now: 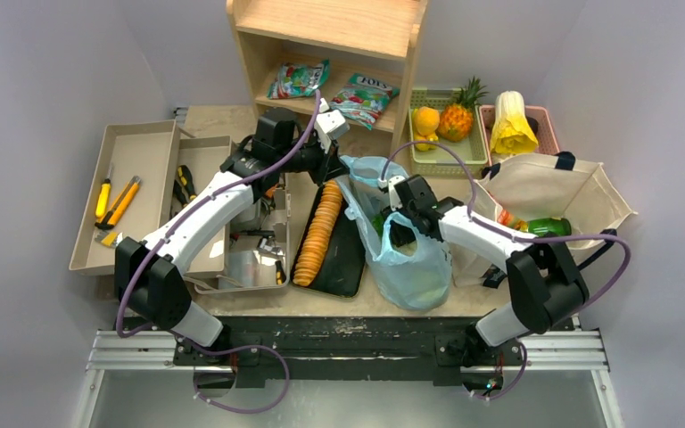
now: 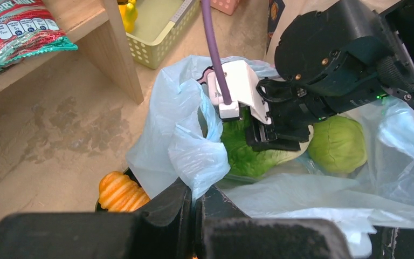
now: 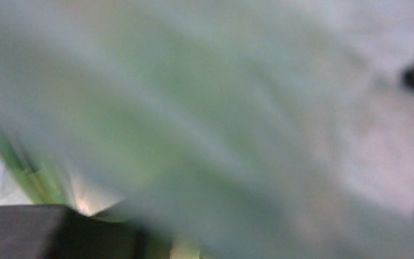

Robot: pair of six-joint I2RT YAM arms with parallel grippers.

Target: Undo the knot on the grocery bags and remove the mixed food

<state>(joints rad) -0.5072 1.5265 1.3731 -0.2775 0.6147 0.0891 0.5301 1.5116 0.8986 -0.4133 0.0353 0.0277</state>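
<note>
From above, the light-blue plastic bag point(image 1: 408, 260) sits open at the middle of the table, just right of a black tray point(image 1: 348, 267) carrying a row of orange crackers point(image 1: 317, 232). The left gripper point(image 1: 339, 171) meets the bag's far-left rim. The right gripper point(image 1: 400, 230) points down into the bag's mouth, and its fingers are hidden there. The canvas tote point(image 1: 553, 189) stands open to the right, with a green bottle point(image 1: 548, 226) and an orange-red snack pack point(image 1: 508, 218) inside. At the far side, a green basket point(image 1: 474, 153) holds a pineapple point(image 1: 459, 111) and an orange point(image 1: 425, 120). A pale cabbage point(image 1: 511, 125) lies in the pink basket point(image 1: 548, 125) beside it.

In the left wrist view, the left gripper point(image 2: 196, 195) is closed on a bunched fold of the light-blue plastic bag point(image 2: 186, 145), and the film is pinched between its dark fingers. Further in, the right gripper point(image 2: 277, 141) presses against a leafy green cabbage point(image 2: 245, 156). I cannot tell whether its fingers are apart or together. A round cabbage point(image 2: 337, 144) lies just right of it, inside the bag. The crackers point(image 2: 119, 191) show at the near left, and a green-and-red snack packet point(image 2: 16, 32) lies on the wooden shelf point(image 2: 119, 51).

The right wrist view is a blur of pale green and white, with only a dark edge of the gripper point(image 3: 21, 232) at the near left. It shows nothing of the finger state.
</note>
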